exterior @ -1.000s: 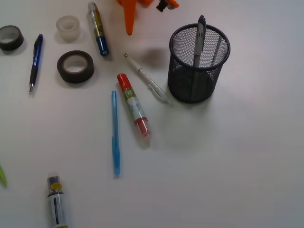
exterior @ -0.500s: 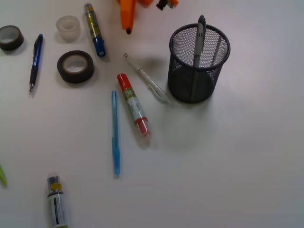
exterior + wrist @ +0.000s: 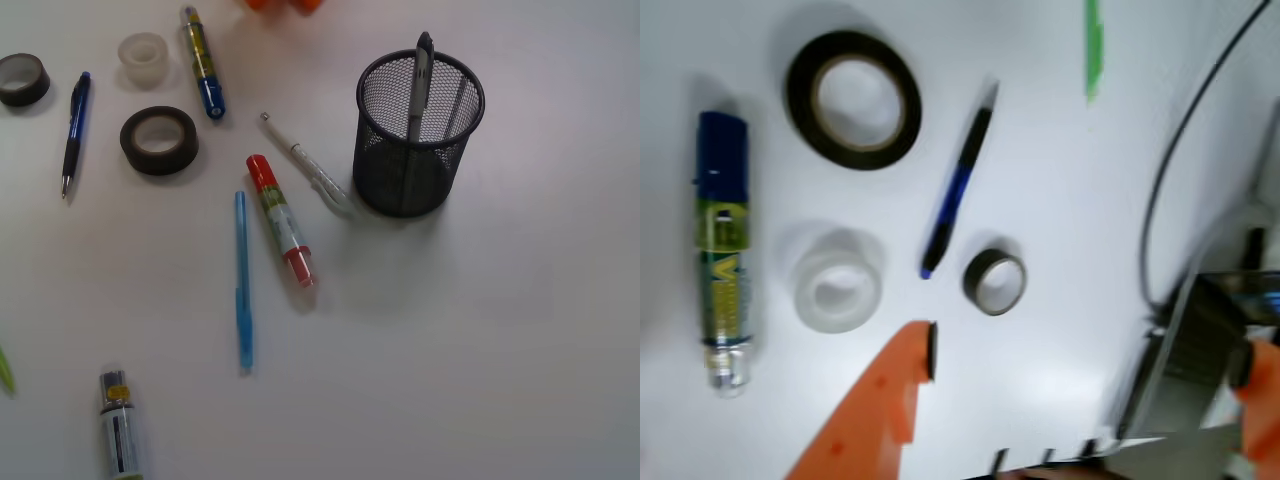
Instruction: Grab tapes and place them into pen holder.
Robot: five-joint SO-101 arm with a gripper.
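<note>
All three tapes lie on the bench (image 3: 520,330): big black tape (image 3: 159,140), small black tape (image 3: 22,79), clear tape (image 3: 143,59), well left of the pen holder (image 3: 418,132). The hand (image 3: 1080,355) hangs spread wide, gripping nothing

Three tapes lay flat at upper left: a large black roll (image 3: 159,140), a smaller black roll (image 3: 22,79) at the edge, a translucent whitish roll (image 3: 143,59). The black mesh pen holder (image 3: 418,135) stood upright, well apart.
</note>
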